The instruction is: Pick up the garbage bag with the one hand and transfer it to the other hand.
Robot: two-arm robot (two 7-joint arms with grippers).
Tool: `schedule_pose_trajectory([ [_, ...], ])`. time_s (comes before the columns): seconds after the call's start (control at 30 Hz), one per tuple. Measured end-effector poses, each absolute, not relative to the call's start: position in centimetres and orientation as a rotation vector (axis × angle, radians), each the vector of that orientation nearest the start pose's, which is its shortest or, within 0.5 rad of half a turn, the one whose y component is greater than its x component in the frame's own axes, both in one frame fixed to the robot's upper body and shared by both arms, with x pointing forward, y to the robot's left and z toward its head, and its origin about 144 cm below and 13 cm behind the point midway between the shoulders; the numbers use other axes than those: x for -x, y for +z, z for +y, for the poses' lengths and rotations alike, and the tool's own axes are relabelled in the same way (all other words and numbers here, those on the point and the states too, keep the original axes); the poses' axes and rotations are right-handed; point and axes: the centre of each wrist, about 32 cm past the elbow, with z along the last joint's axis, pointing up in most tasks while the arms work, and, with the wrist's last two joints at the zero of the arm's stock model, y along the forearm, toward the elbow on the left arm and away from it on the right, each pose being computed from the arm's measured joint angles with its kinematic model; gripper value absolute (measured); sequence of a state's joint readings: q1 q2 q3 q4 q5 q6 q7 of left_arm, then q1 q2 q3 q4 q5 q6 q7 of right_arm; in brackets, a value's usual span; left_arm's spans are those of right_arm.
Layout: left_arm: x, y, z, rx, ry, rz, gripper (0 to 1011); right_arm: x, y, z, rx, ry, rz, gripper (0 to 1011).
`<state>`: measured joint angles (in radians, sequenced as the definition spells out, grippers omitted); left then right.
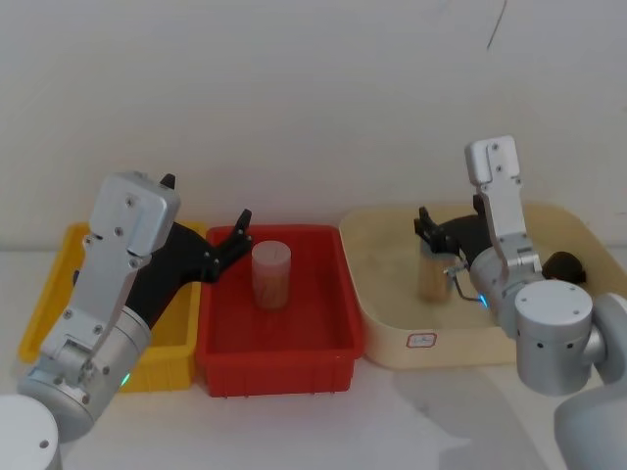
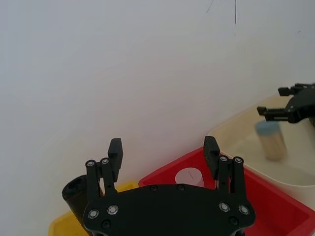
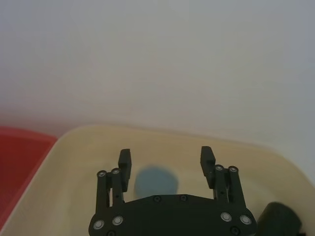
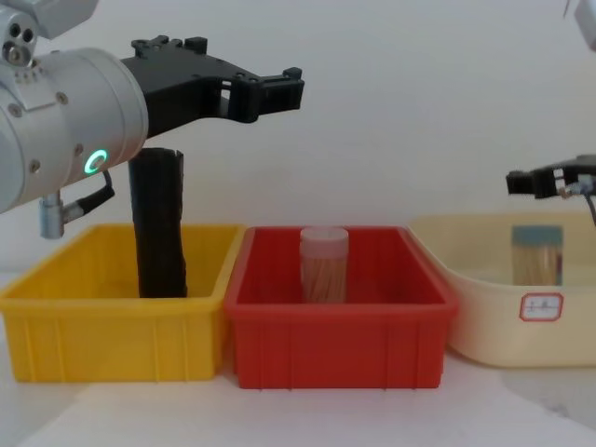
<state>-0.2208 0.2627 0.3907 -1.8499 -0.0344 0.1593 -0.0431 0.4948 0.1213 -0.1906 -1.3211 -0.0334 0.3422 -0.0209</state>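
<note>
The tall, slim black roll of garbage bag [image 4: 159, 223] is standing upright in the yellow plastic bin [image 4: 112, 321], its long axis vertical and its top rising well above the rim. My left claw [image 4: 265, 91], the black two-fingered one on the thick silver arm with the green ring light, is hanging above and past it, reaching over the red plastic bin [image 4: 340, 340]. Seen from the chest, the roll is lying at about 7 o'clock from the fingertips, back under my wrist. The left fingers are spreading wide and holding nothing. My judgement: this arm, far nearer, needs to be drawing back and lowering before closing across the roll's side. My slim black right claw [image 4: 540, 182] is hovering over the cream plastic tub [image 4: 484, 326], fingers apart, empty, above a lidded jar [image 4: 537, 253].
</note>
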Motion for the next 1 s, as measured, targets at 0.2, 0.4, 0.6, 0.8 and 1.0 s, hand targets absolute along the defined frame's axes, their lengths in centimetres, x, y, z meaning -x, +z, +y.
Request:
schedule_pose_trajectory([
  [0.2, -47.1, 127.5, 16.5, 0.013, 1.124, -0.388, 1001, -58.6, 124.1, -21.4, 0.296, -1.479, -0.08, 956],
  [0.4, -47.1, 127.5, 16.5, 0.013, 1.124, -0.388, 1001, -58.5, 123.7, -21.5, 0.304, -1.469, -0.069, 1000],
  [0.6, -47.1, 127.5, 16.5, 0.013, 1.124, -0.388, 1001, -58.3, 123.9, -21.5, 0.284, -1.451, -0.075, 999],
  [0.8, -47.1, 127.5, 16.5, 0.013, 1.124, -0.388, 1001, -57.6, 124.7, -21.5, 0.225, -1.397, -0.08, 1000],
  [1.0, -47.1, 127.5, 16.5, 0.013, 1.124, -0.388, 1001, -56.4, 125.5, -21.6, 0.177, -1.337, -0.079, 999],
])
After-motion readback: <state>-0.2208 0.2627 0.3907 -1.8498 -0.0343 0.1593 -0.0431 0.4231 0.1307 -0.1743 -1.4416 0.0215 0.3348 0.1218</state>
